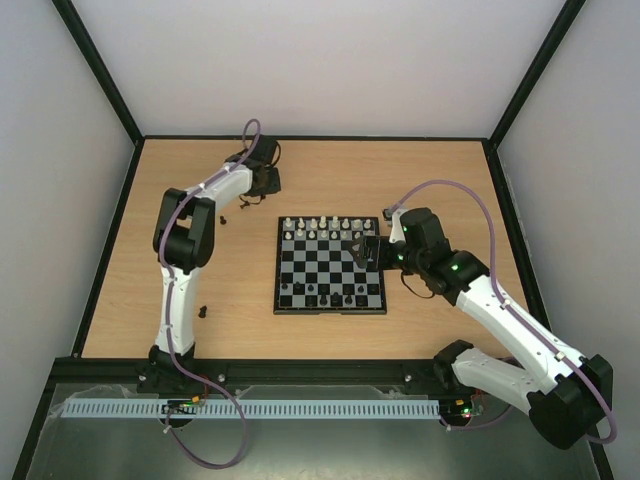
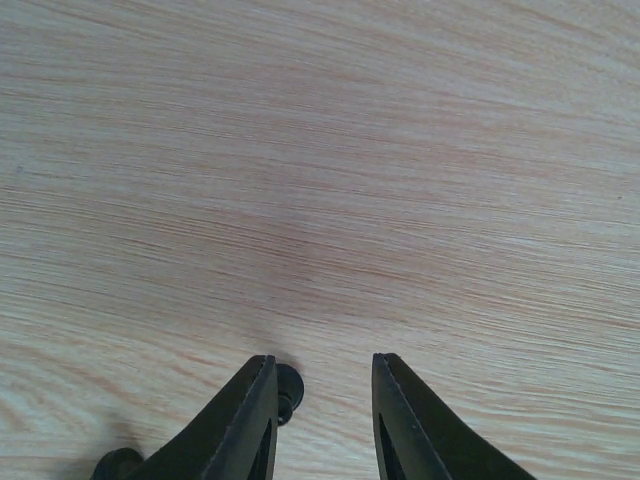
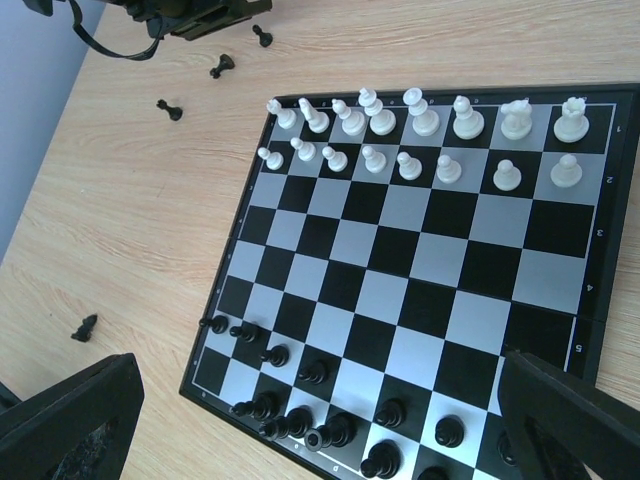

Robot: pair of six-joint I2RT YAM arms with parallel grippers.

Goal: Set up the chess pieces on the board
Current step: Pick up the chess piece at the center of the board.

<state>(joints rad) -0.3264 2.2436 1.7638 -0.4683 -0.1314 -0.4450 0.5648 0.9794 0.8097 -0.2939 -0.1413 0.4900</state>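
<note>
The board [image 1: 330,265] lies mid-table. Tiny white pieces [image 1: 325,225] fill its two far rows. Several black chess pieces [image 1: 320,292] stand on its two near rows, and they show in the right wrist view [image 3: 315,372] on the board [image 3: 400,210]. My right gripper [image 1: 363,250] hangs open and empty above the board's right side, and its jaws [image 3: 318,365] are spread wide. My left gripper [image 1: 262,183] is low over the table at the far left. It is open [image 2: 323,362], with a black piece [image 2: 288,385] lying at its left finger's inner side.
Loose black pieces lie on the wood left of the board [image 1: 222,216], [image 1: 204,311]. The right wrist view shows them too [image 3: 170,110], [image 3: 222,66], [image 3: 85,327]. Another dark piece [image 2: 115,465] sits at the left wrist view's bottom left. Black frame rails border the table.
</note>
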